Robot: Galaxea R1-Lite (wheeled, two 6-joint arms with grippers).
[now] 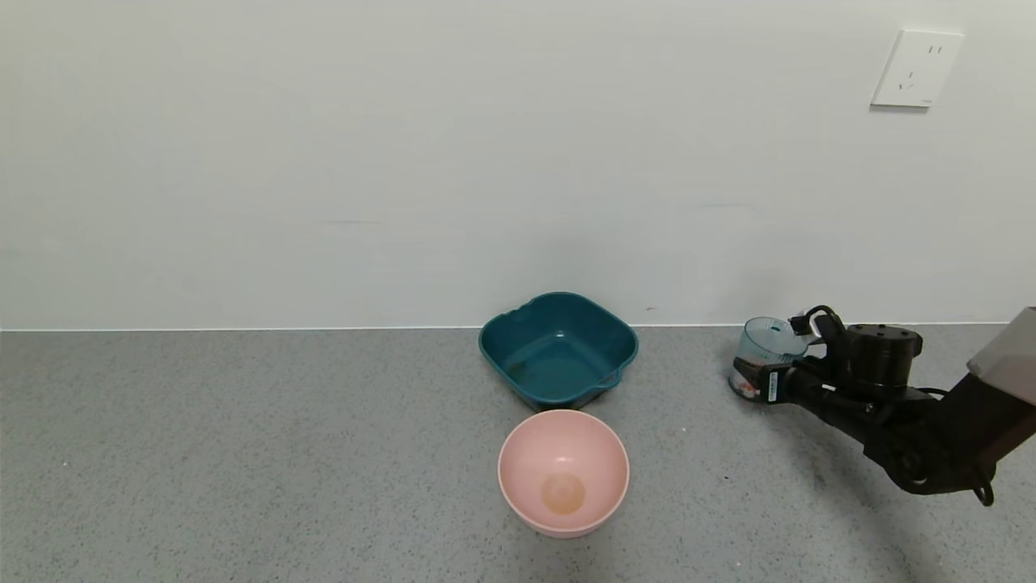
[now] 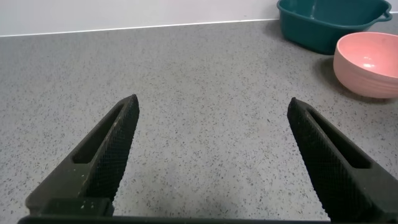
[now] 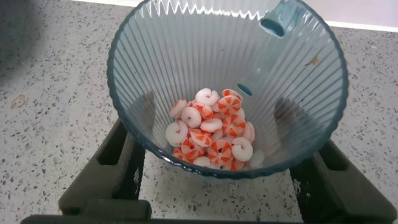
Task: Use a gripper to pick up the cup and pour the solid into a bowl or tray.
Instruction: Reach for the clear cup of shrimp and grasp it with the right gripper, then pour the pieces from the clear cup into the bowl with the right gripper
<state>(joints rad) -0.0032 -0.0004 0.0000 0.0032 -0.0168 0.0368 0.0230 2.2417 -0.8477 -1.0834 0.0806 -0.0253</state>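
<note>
Right wrist view looks down into the cup [image 3: 227, 87], the solid [image 3: 214, 138] heaped at its bottom, the right gripper [image 3: 227, 177] fingers clamped on both sides low down, keeping it upright on the tabletop [image 1: 243, 453], well right of the teal basin [image 1: 619, 344]. Left gripper [image 2: 211, 165] idles open.

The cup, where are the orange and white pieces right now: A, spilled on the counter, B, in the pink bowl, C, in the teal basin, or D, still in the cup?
D: the pieces lie heaped in the bottom of the cup, which sits between the right gripper's jaws.
</note>
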